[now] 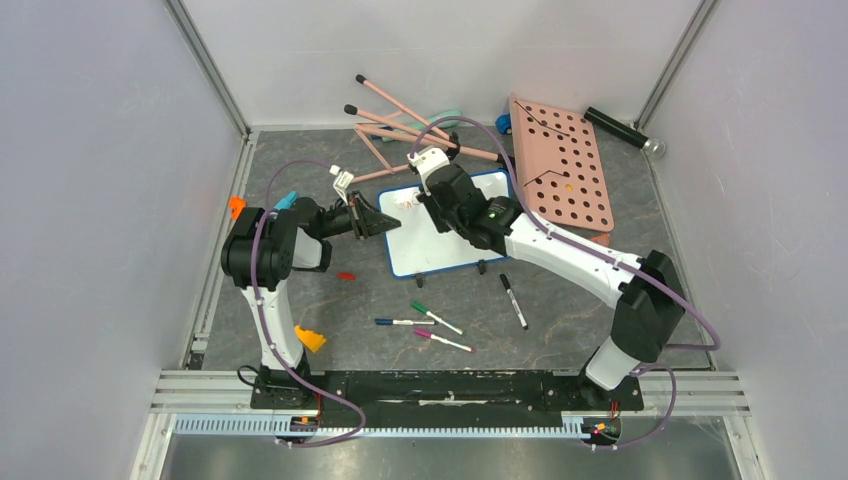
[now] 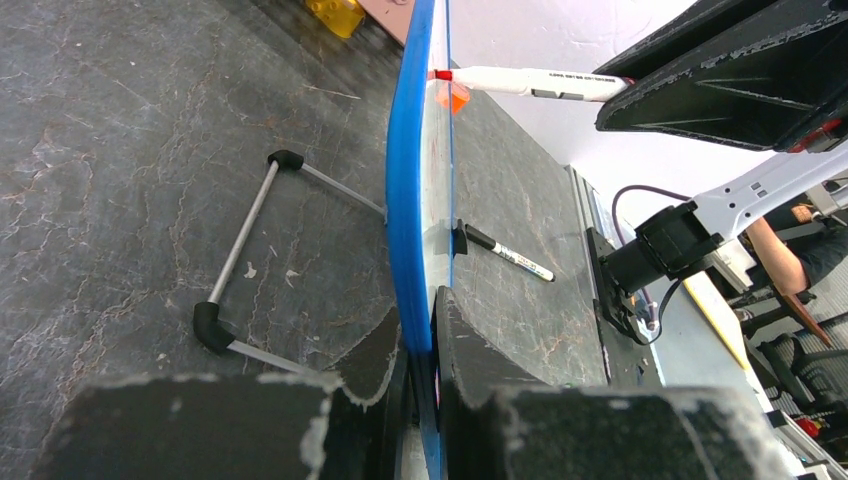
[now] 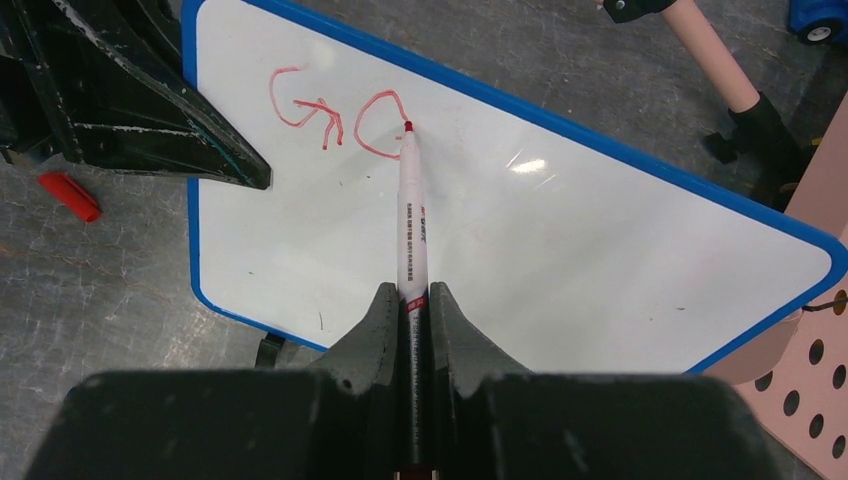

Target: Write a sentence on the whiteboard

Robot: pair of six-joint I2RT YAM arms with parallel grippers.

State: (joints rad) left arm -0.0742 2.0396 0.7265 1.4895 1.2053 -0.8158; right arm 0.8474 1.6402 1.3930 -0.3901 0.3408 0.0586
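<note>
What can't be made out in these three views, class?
- Top external: red letters too small to read beside the right hand.
- Left wrist: whiteboard seen edge-on, writing face only a thin strip.
- Right wrist: marker label print blurred; left hand covers part of the whiteboard's edge.

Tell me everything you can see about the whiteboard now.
The whiteboard is a glossy white panel with a blue rim and rounded corners, on thin metal legs with black feet. The left end effector clamps its edge. Near one corner stand red letters "GO", where the tip of the red marker, held by the right end effector, touches the surface.
</note>
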